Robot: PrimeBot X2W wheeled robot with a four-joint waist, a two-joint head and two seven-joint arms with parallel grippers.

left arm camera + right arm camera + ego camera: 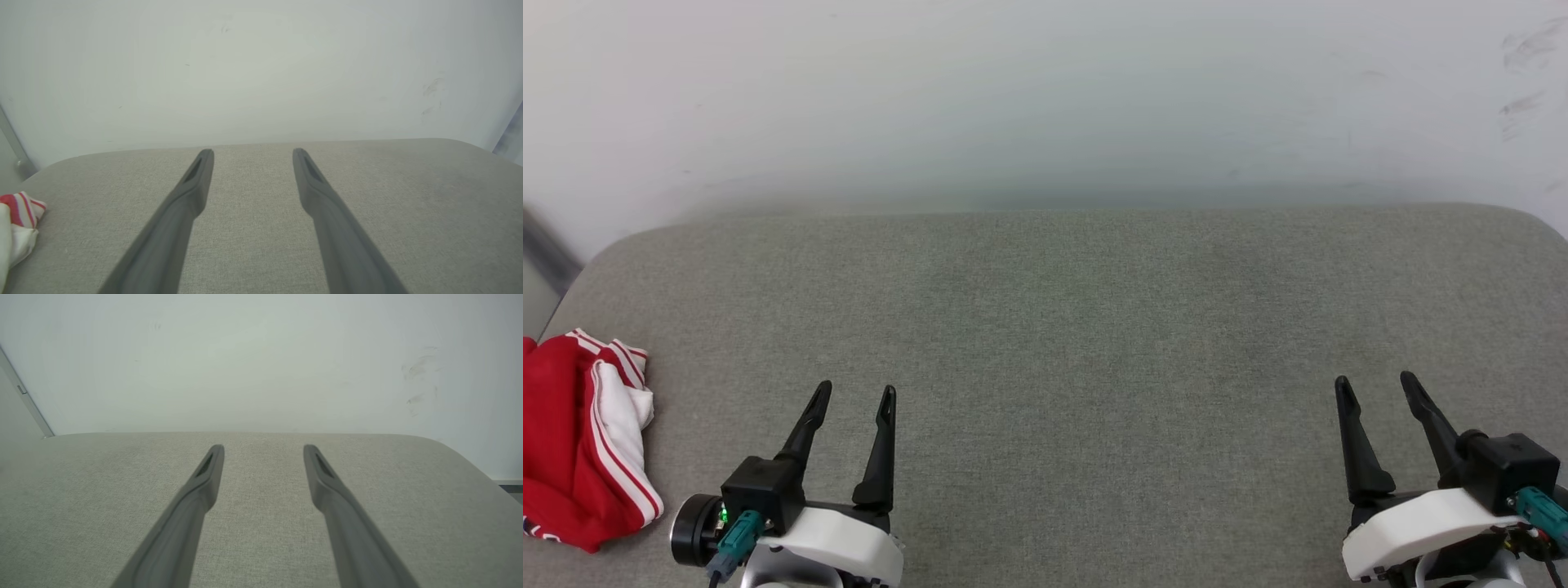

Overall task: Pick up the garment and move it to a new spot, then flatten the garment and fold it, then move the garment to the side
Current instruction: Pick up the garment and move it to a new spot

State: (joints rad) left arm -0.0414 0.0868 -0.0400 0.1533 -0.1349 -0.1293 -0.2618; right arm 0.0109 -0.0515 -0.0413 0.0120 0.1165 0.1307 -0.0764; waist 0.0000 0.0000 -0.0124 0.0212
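Away to the left of the left gripper (858, 387), well apart from it, the garment (580, 441) lies crumpled in a heap on the grey padded surface (1078, 310), at that surface's left edge. Its red cloth is bunched. A white sleeve and red-and-white striped trim are turned up on the side facing the gripper. The left gripper's two dark fingers stand spread apart, pointing toward the pale wall (1045, 98) ahead, with grey fabric showing between them. In the left wrist view a corner of striped trim and white cloth peeks in far to the left of the fingers. The right gripper (1374, 378) sits well away on the other side, its fingers likewise parted above the same surface and pointing at the wall.
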